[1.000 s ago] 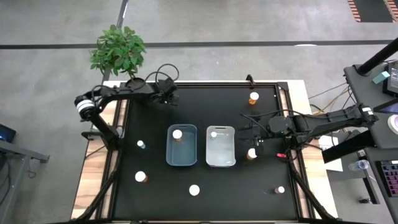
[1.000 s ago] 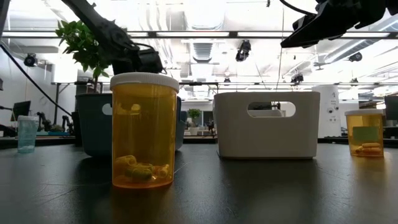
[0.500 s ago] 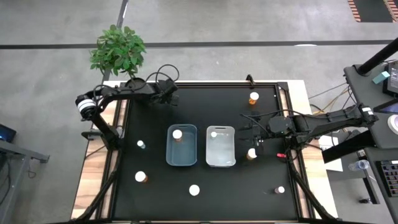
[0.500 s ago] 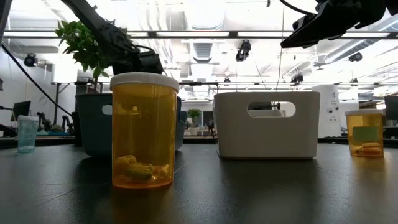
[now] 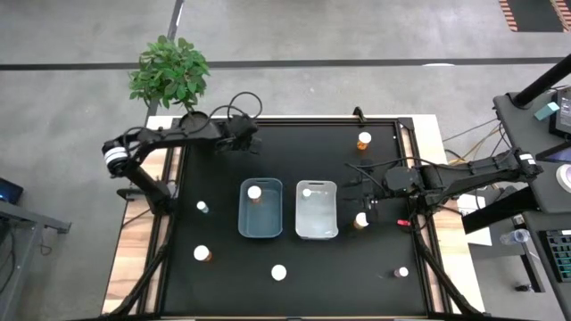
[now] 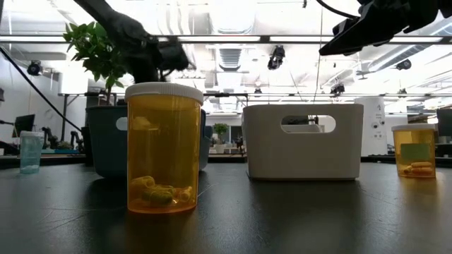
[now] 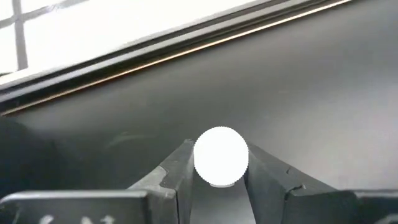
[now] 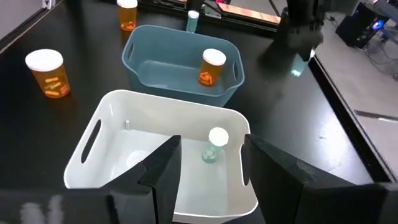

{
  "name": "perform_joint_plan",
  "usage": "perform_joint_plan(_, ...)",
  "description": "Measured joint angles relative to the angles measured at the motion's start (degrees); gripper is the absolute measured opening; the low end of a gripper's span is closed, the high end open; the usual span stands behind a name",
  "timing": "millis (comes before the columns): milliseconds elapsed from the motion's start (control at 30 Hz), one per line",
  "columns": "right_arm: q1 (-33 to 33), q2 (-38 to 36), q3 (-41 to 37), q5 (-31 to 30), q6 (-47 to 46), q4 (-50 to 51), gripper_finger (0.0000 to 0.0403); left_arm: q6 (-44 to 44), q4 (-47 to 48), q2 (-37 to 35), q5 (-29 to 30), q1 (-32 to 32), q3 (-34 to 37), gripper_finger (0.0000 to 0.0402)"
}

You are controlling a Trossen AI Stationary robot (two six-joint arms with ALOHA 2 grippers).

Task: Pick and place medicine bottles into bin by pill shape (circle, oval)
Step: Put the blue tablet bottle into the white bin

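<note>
So the left pincer (image 7: 217, 180) has lifted near the black counter's (image 5: 294, 294) far-left corner, clamped on a small white-capped bottle (image 7: 221, 157), while the right pincer (image 8: 211, 163) hangs half-open over the white plastic bin (image 8: 112, 124).

The black table top (image 5: 294, 276) carries two bins side by side at its centre: a blue-grey bin (image 5: 260, 228) and a white bin (image 5: 317, 230). Bottles stand directly on the surface: one at 1 o'clock (image 5: 364, 140), one just right of the white bin (image 5: 361, 219), one at 5 o'clock (image 5: 402, 272), one at 6 o'clock (image 5: 279, 272), one at 8 o'clock (image 5: 202, 253), and a small one at 9 o'clock (image 5: 202, 207).
</note>
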State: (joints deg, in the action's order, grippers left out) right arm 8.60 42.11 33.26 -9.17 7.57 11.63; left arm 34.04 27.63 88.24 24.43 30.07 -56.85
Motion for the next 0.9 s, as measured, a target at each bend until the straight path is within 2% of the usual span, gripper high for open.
perform_joint_plan(167,0.0,0.0,0.0,0.0,-6.0,-0.1,0.0166,-2.5,-0.2,-3.5,0.0,-7.0,-3.2,0.0098)
perform_joint_plan(367,0.0,1.6,0.0,0.1,-13.2,-0.9,0.0167,-9.4,-1.0,-4.2,-0.1,-18.2,-8.3,0.0098)
perform_joint_plan(600,0.0,5.6,0.1,0.1,-16.7,-5.2,0.0193,-17.4,-10.4,-4.1,-5.0,-29.1,-11.0,0.0098)
perform_joint_plan(767,0.0,7.9,3.5,0.1,-16.7,-1.6,0.0216,-19.5,-12.8,-4.1,-5.5,-34.0,-13.4,0.0098)
perform_joint_plan(900,0.0,8.3,7.4,0.1,-16.6,5.7,0.0224,-19.5,-13.1,-4.0,-5.5,-36.4,-15.6,0.0098)
